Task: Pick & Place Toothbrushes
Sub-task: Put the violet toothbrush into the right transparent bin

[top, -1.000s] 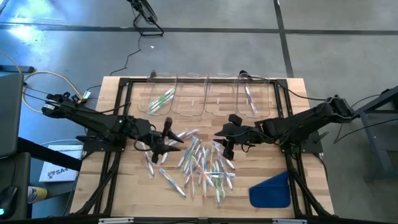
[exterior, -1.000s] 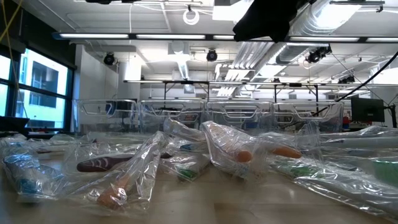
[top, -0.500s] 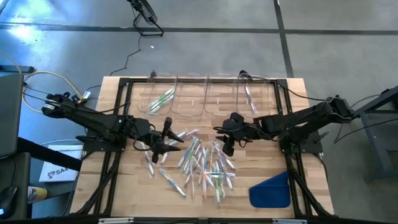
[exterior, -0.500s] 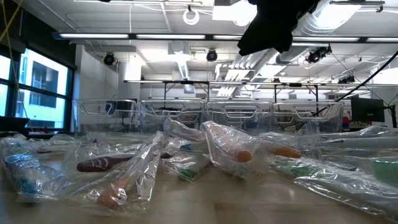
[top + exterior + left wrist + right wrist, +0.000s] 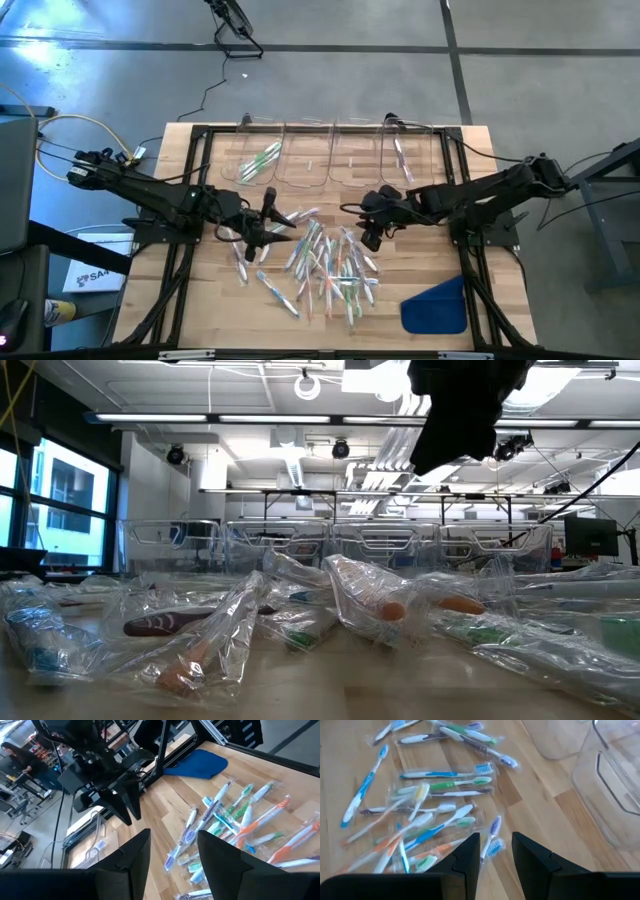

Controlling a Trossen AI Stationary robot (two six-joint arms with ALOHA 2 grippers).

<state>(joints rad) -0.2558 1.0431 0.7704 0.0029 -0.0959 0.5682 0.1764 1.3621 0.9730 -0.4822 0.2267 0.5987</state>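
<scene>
**Spotter:** Where's the pile from where you sit?

**Operator:** The wrapped toothbrushes (image 5: 325, 262) are heaped mid-table, in front of the row of clear bins (image 5: 338, 155). My right gripper (image 5: 371, 233) hangs over the pile's right edge, nothing in it, fingers standing apart with bare wood showing through the gap in its wrist view.

**Spotter:** And the left?

**Operator:** The left gripper (image 5: 262, 238) is parked just off the pile's left fringe, jaws apart too, empty. I'd call the right arm the nearer one.

**Spotter:** What are you lining up on?

**Operator:** A purple-headed toothbrush (image 5: 492, 831) sitting just ahead of my right fingers (image 5: 468, 854), with a blue-bristled one touching it. Its handle points almost straight back toward the jaws, so its long axis runs along the gap rather than across it. My judgement is I'll need little wrist roll before dropping, and I'll pinch across the handle.

**Spotter:** Any hazards?

**Operator:** The wrappers overlap; I could lift two.
</scene>
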